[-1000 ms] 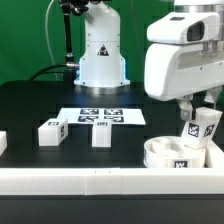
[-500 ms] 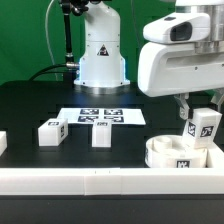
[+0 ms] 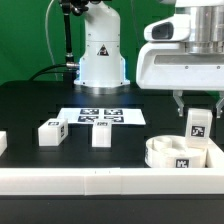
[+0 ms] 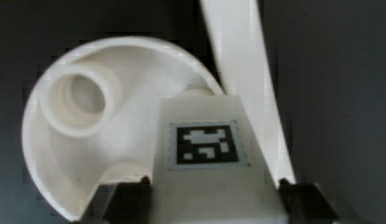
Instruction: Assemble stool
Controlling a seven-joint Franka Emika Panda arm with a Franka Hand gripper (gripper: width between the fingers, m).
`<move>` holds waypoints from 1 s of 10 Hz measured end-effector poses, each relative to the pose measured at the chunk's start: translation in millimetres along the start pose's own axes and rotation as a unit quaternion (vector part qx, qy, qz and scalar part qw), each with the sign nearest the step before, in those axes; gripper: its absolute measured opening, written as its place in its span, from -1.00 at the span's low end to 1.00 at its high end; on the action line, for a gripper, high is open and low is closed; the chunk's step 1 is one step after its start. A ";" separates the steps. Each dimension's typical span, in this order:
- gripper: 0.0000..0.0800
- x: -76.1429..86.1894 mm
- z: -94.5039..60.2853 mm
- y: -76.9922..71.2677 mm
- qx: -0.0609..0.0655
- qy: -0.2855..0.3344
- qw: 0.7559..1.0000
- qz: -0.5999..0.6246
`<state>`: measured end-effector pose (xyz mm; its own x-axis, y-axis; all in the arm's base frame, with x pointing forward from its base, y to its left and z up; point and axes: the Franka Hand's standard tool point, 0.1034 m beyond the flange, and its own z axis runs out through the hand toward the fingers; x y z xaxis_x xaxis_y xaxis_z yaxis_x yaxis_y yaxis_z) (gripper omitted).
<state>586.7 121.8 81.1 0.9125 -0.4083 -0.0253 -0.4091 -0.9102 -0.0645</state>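
The gripper (image 3: 197,108) clamps a stool leg (image 3: 198,126) upright over the seat disc (image 3: 156,151). Both views show the seat's round hole (image 4: 80,102).

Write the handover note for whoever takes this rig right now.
Gripper: shut on one leg, held upright.
Seat: at the exterior view's right by the front rail, under the held leg; whether they touch cannot be told.
On the table: a loose leg and a second loose leg, near the marker board.
Done: no leg visibly fixed.
Left: fit this leg, then the others.
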 end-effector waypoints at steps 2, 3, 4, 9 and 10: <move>-0.16 0.0 0.2 0.3 0.002 -0.002 0.997 0.080; -0.16 0.0 0.2 0.3 0.003 -0.002 0.995 0.100; -0.16 -0.1 0.2 0.2 0.004 -0.004 0.992 0.128; -0.16 2.4 0.6 3.0 0.035 -0.013 0.949 0.314; -0.16 3.3 0.9 3.2 0.049 -0.012 0.924 0.378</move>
<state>588.4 117.6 79.9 0.3661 -0.9224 -0.1232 -0.9288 -0.3540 -0.1096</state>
